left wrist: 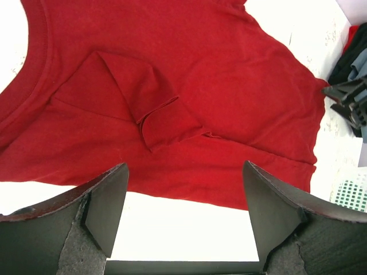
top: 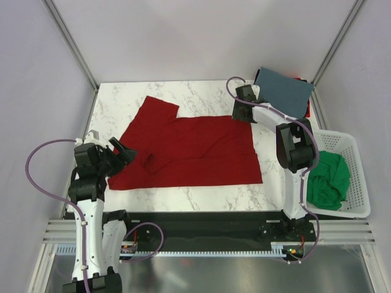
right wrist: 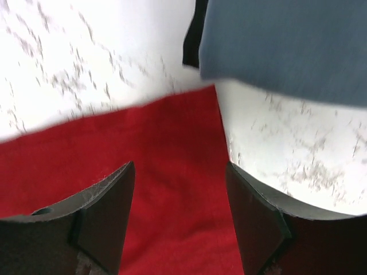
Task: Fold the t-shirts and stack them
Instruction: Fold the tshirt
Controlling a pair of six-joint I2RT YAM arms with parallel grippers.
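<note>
Lying spread flat across the middle of the marble table (top: 122,101), the red t-shirt (top: 195,143) has one sleeve folded in over its body toward 8 o'clock and the other sleeve stretched out flat toward 11 o'clock. A folded slate-blue t-shirt (top: 284,90) sits at 1 o'clock from it, in the table's far corner, with a strip of bare marble between the two. A crumpled green t-shirt (top: 328,180) fills the white basket (top: 359,152) at 4 o'clock, off the table's edge. The left gripper (top: 125,149) is at the red shirt's 9 o'clock edge, its jaws spread wide and holding nothing. The right gripper (top: 244,113) is over the red shirt's 1 o'clock corner, just beside the blue one, its jaws likewise wide apart and empty, with red cloth beneath them.
</note>
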